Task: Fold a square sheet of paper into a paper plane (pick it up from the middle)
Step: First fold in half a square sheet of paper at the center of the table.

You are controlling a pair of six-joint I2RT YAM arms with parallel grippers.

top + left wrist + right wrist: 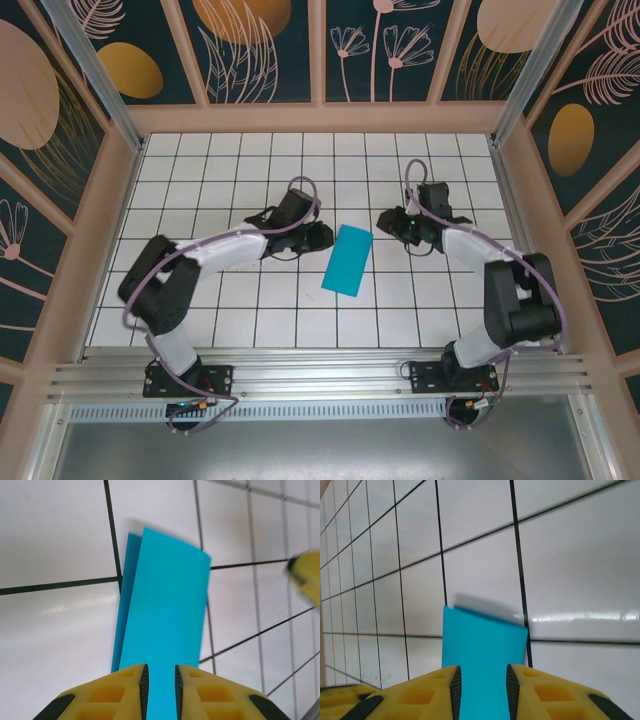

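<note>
Your white tiled table sits inside floral panels. At mid-frame the square sheet of paper lies flat, folded once into a narrow rectangle. By my judgement, the nose and wing folds are still to do. The left gripper and right gripper flank it closely, jaws parted a slit and apparently gripping nothing. They alone could get in your way.
</note>
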